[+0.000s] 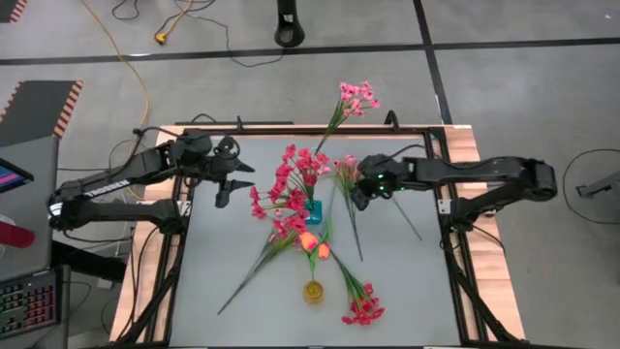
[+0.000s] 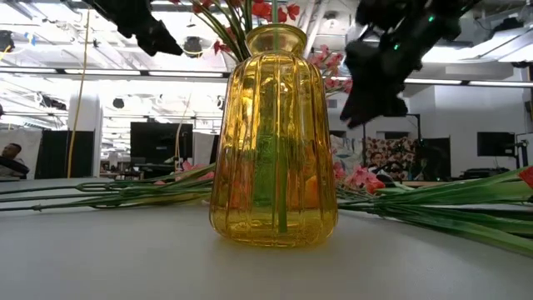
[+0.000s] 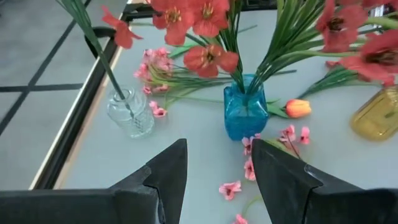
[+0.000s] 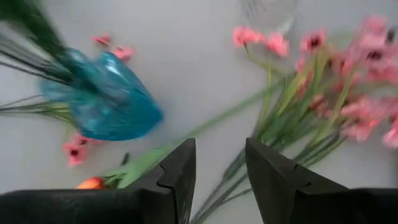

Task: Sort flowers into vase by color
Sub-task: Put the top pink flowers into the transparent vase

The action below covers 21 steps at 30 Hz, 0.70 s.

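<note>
My right gripper (image 4: pixel 219 177) hangs open over the light-pink spray (image 4: pixel 336 93). It's probably light and floppy, so I'd pinch the stiff green stem (image 4: pixel 230 118). Left gripper (image 3: pixel 217 180) waits open too.

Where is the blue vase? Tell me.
In the high view the blue vase stands mid-table between both grippers, holding red flowers, just behind the orange buds.

- My left gripper (image 1: pixel 235 181) hovers over the table's left side, fingers (image 3: pixel 168 171) parted, empty.
- My right gripper (image 1: pixel 355 190) hangs mid-table, fingers (image 4: pixel 180 168) apart.
</note>
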Motion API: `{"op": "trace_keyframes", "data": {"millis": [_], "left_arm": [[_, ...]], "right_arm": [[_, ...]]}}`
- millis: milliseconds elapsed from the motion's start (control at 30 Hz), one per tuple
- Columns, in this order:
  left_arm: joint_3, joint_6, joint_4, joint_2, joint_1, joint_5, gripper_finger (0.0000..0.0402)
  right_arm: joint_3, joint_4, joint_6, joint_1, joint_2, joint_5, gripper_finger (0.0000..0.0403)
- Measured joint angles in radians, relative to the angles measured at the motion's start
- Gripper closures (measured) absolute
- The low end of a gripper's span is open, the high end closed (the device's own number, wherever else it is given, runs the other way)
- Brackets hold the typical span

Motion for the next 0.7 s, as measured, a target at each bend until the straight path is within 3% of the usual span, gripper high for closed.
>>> {"op": "trace_keyframes", "data": {"millis": [367, 700], "left_arm": [[0.0, 0.023, 0.018, 0.131, 0.0, 0.007, 0.0235], [0.0, 0.059, 0.065, 0.208, 0.0, 0.049, 0.0235]], "right_arm": [[0.0, -0.08, 0.158, -0.007, 0.197, 0.0, 0.0248], [0.0, -0.062, 0.204, -0.005, 0.321, -0.005, 0.0249]]}}
